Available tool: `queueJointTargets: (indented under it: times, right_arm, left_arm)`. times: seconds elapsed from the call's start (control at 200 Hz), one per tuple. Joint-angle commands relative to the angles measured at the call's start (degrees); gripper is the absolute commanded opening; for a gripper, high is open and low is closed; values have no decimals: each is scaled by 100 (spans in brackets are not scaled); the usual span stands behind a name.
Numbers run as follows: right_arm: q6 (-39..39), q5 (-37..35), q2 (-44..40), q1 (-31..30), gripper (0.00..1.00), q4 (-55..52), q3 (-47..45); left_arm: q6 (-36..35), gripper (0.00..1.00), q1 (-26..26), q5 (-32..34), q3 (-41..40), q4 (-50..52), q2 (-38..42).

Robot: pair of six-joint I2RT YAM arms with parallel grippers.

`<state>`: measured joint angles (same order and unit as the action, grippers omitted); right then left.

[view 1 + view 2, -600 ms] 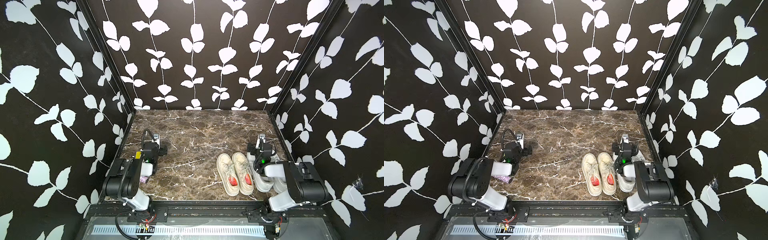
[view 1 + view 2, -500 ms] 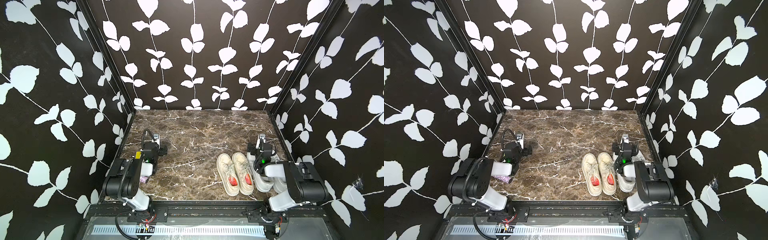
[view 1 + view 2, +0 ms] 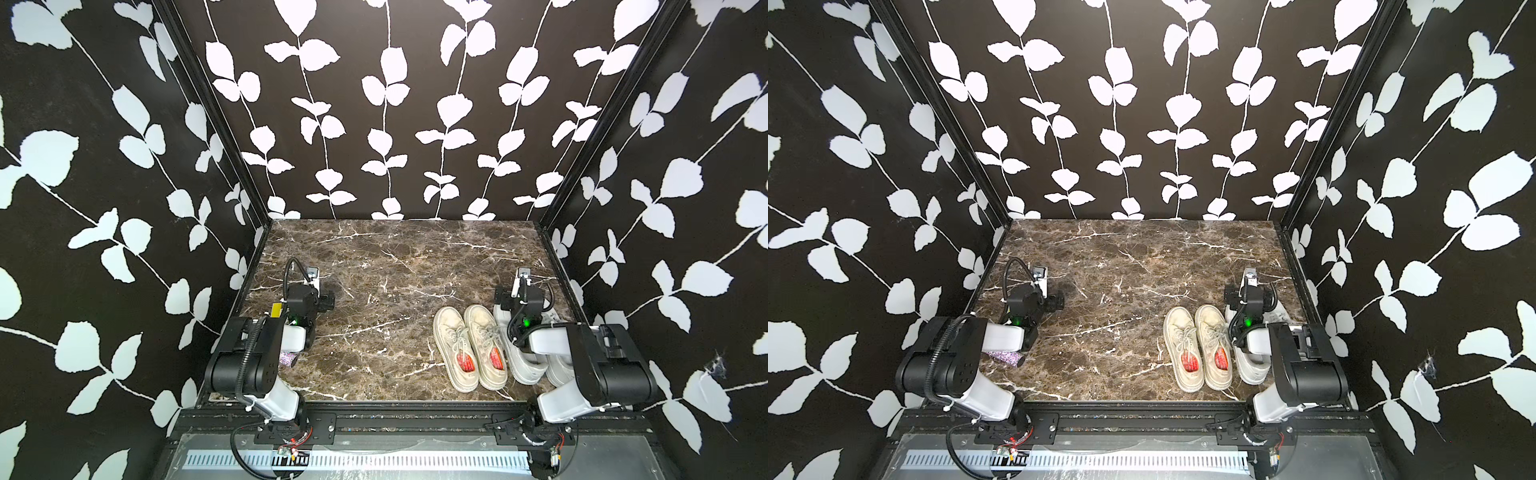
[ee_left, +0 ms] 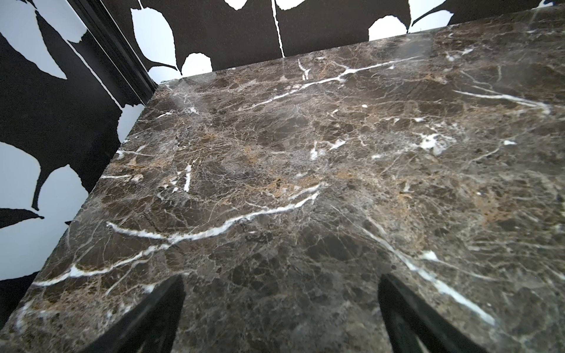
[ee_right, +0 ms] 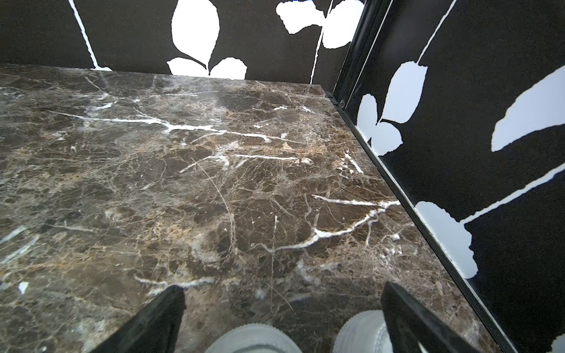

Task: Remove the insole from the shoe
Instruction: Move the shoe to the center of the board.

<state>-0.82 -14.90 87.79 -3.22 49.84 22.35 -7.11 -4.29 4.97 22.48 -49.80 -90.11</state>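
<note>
A pair of beige lace-up shoes stands at the front right of the marble table, the left shoe [image 3: 455,349] against the right shoe [image 3: 486,340]. A red insole [image 3: 465,361] shows in the heel opening of one and a red insole [image 3: 496,356] in the other; both top views show them. My right gripper [image 3: 521,277] rests low, just behind and to the right of the pair. It is open and empty [image 5: 282,308]. My left gripper [image 3: 312,277] rests at the left side, open [image 4: 281,305] over bare marble.
A pair of white shoes [image 3: 523,365] lies under my right arm; their toes [image 5: 253,339] show between the right fingers. A glittery purple object [image 3: 286,358] lies under my left arm. Black leaf-patterned walls close the table [image 3: 395,257] on three sides.
</note>
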Motion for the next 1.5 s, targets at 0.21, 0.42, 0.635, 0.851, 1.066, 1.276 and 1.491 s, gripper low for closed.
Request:
queueJointTargets:
  times: [0.21, 0.42, 0.635, 0.851, 1.066, 1.276, 1.491]
  right_arm:
    - [-32, 39, -23, 6, 99, -11, 4]
    - [-24, 42, -23, 6, 99, -18, 6]
    - [71, 200, -355, -4, 99, -123, -47]
    - [117, 282, -1860, -73, 99, -1256, 60]
    - [-244, 719, -3523, -148, 99, -2908, 701]
    - [-2856, -431, -5248, -125, 99, -4878, 921]
    - [-3157, 840, -5618, -63, 99, -6172, 1155]
  left_arm:
    - [-44, 100, 43, -51, 82, -56, 107]
    - [-45, 100, 43, -50, 81, -56, 115]
    - [-149, 100, -173, 397, -41, 487, 1037]
    - [-269, 100, -923, 902, 350, 1436, 2066]
    - [1332, 100, -1108, 1252, 1463, 3109, 2197]
    - [2158, 100, -1118, 1181, 1595, 3708, 2840]
    - [3570, 100, -1050, 1130, 1445, 4300, 3313]
